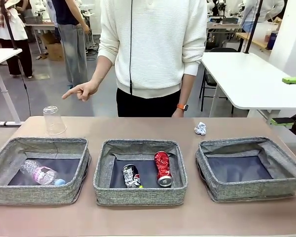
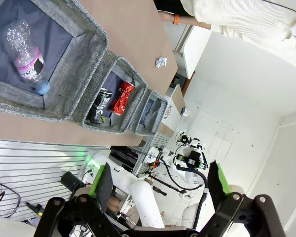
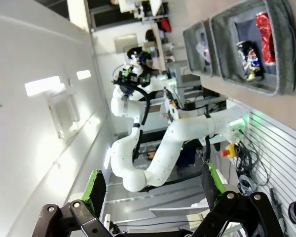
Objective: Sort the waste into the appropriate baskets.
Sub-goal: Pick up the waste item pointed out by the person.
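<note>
Loose bits: I see the clear plastic cup (image 1: 54, 120) and the crumpled white paper ball (image 1: 201, 128) out on the counter (image 1: 138, 129).
Cup: upside down, axis upright, just behind the left basket (image 1: 34, 193)'s far wall. Left arm's side, I reckon.
Paper ball: behind the gap between the middle basket (image 1: 138, 196) and the right basket (image 1: 246, 191), much nearer the right tool (image 1: 286, 101).
Tools: left tool (image 2: 159, 175) and right tool both spread wide, nothing in them.
Person's hand (image 1: 84, 90): pointing toward the cup's side.
</note>
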### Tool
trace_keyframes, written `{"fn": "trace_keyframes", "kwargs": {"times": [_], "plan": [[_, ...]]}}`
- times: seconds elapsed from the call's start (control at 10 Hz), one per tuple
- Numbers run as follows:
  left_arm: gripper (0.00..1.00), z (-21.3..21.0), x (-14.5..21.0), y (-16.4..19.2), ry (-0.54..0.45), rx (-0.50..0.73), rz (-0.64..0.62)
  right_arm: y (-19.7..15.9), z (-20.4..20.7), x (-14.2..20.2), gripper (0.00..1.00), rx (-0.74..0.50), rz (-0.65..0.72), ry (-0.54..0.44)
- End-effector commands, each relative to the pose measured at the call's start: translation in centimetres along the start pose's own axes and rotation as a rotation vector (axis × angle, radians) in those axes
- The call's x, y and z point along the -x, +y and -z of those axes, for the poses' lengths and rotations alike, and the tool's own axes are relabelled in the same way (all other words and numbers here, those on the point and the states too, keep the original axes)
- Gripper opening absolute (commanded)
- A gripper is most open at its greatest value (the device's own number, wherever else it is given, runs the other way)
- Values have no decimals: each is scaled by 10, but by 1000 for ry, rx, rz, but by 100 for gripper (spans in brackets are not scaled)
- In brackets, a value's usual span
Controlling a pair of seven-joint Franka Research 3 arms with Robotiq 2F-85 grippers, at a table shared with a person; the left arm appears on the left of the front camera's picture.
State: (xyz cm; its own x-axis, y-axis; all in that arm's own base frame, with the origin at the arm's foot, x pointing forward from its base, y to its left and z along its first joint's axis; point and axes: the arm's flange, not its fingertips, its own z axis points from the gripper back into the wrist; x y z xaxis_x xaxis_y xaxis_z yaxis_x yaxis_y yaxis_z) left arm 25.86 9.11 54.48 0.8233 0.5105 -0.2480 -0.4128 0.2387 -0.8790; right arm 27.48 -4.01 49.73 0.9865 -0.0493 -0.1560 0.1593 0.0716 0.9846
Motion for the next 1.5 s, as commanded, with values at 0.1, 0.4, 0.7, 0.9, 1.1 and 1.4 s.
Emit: {"fn": "trace_keyframes", "kwargs": {"times": [0.1,0.4,0.7,0.9,1.1,1.4], "plan": [[100,-1,0,1,2,6,12,6,0,1,100,-16,-2,-1],[100,-1,0,1,2,6,12,6,0,1,100,-16,-2,-1],[100,20,-40,-5,-318,196,612,6,0,1,100,-16,-2,-1],[100,46,-76,-8,-541,263,807,6,0,1,100,-16,-2,-1],[100,72,-115,-4,-772,180,1029,6,0,1,100,-16,-2,-1],[100,50,-93,-20,-564,144,809,6,0,1,100,-16,-2,-1]]}}
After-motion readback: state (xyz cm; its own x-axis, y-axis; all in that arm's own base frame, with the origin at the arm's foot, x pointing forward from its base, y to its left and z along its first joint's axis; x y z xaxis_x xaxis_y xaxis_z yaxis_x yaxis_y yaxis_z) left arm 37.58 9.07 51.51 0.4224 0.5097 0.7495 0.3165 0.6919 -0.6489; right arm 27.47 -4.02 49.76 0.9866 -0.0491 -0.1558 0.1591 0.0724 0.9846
